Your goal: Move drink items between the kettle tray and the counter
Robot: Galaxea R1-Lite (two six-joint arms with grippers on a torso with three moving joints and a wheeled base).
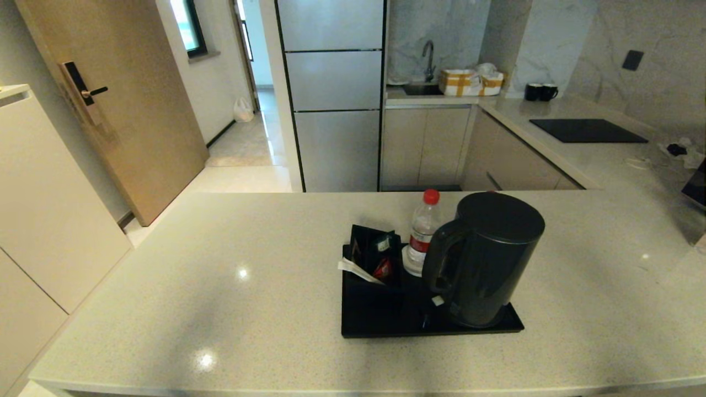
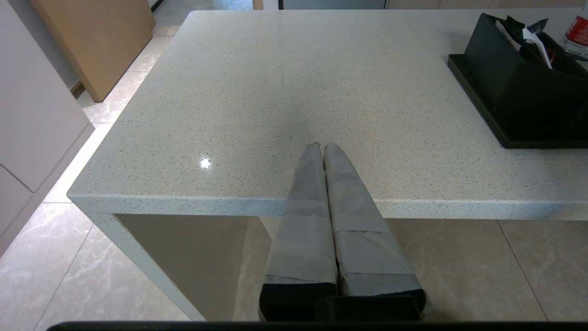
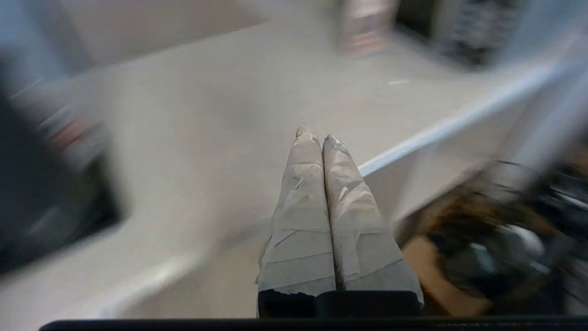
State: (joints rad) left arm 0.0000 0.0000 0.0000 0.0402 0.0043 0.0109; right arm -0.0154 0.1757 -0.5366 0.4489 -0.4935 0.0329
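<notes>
The dark grey kettle (image 1: pixel 485 256) stands on the right part of the black tray (image 1: pixel 386 320), handle towards the left. Behind it, also on the tray, stands the clear bottle with a red cap (image 1: pixel 423 231); its label shows at the corner of the left wrist view (image 2: pixel 579 27). The tray (image 2: pixel 477 105) lies on the beige speckled counter (image 1: pixel 220 286). My left gripper (image 2: pixel 321 146) is shut and empty, hovering at the counter's near edge, left of the tray. My right gripper (image 3: pixel 316 137) is shut and empty, over the counter's edge. Neither arm shows in the head view.
A black sachet box (image 1: pixel 372 259) with sachets sits on the tray's left part. A black hob (image 1: pixel 587 130) lies on the far right worktop, with two dark mugs (image 1: pixel 540 91) and a sink behind. Floor drops away beyond the counter's left edge (image 2: pixel 78 193).
</notes>
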